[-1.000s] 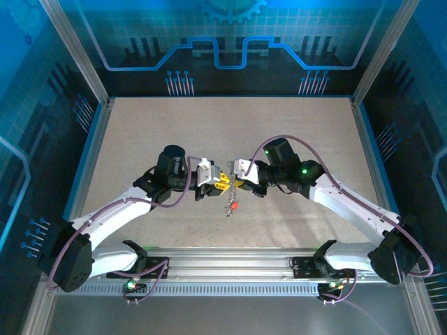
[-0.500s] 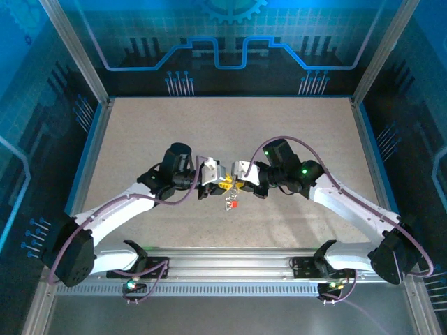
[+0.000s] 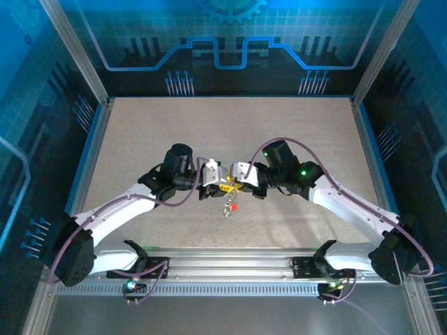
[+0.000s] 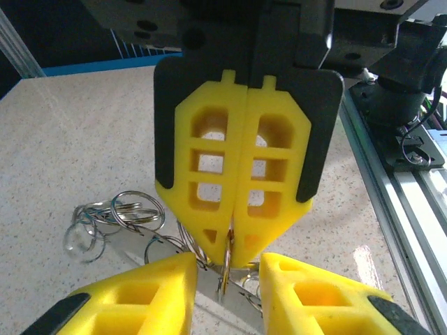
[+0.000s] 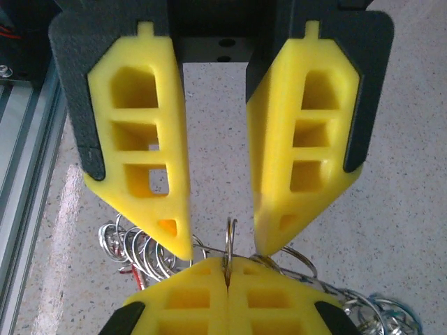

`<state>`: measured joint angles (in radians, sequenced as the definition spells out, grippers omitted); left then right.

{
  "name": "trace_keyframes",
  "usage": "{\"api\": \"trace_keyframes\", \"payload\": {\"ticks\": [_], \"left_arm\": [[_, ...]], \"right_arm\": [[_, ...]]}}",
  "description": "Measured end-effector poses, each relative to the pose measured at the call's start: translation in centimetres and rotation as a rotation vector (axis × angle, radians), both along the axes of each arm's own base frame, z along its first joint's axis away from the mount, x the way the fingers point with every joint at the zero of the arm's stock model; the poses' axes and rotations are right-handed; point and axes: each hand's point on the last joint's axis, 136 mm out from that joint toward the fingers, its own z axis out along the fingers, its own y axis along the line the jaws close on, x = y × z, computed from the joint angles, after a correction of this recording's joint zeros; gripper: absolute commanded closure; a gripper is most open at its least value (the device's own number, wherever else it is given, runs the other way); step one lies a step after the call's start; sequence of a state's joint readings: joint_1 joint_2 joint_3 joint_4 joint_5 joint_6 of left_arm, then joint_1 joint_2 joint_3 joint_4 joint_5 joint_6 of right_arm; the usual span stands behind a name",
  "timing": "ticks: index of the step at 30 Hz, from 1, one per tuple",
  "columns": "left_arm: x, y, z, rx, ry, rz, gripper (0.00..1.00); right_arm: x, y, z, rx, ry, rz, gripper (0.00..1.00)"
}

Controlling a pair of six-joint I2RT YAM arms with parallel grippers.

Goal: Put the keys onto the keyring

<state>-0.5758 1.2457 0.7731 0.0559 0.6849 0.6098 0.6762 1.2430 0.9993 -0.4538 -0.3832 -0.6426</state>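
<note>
Standing upright, the keyring [image 5: 230, 239] is pinched by its thin silver ring between the closed fingertips of the right gripper [image 5: 227, 271]. The left gripper [image 4: 228, 269] meets it tip to tip, jaws parted either side of the ring and gripping nothing. Linked silver rings [image 4: 115, 213] and the red-headed key [image 3: 234, 206] trail beneath, over the speckled table [image 3: 140, 139].
</note>
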Motion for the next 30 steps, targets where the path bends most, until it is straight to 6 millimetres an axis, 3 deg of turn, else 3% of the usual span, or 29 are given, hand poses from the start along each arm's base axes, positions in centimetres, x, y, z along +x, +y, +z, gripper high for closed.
{"api": "trace_keyframes", "payload": {"ticks": [15, 18, 25, 30], "left_arm": [[0.1, 0.0, -0.2, 0.012, -0.019, -0.008, 1.0], [-0.1, 0.0, -0.2, 0.019, -0.022, -0.016, 1.0], [-0.1, -0.1, 0.7, 0.008, 0.0, -0.033, 1.0], [0.2, 0.3, 0.7, -0.055, 0.043, -0.024, 1.0]], "right_arm": [[0.0, 0.0, -0.1, -0.002, -0.009, -0.001, 1.0], [-0.1, 0.0, -0.1, 0.002, -0.011, -0.001, 1.0], [-0.2, -0.5, 1.0, 0.07, -0.005, 0.002, 0.81], [0.0, -1.4, 3.0, 0.143, -0.019, 0.006, 0.8]]}}
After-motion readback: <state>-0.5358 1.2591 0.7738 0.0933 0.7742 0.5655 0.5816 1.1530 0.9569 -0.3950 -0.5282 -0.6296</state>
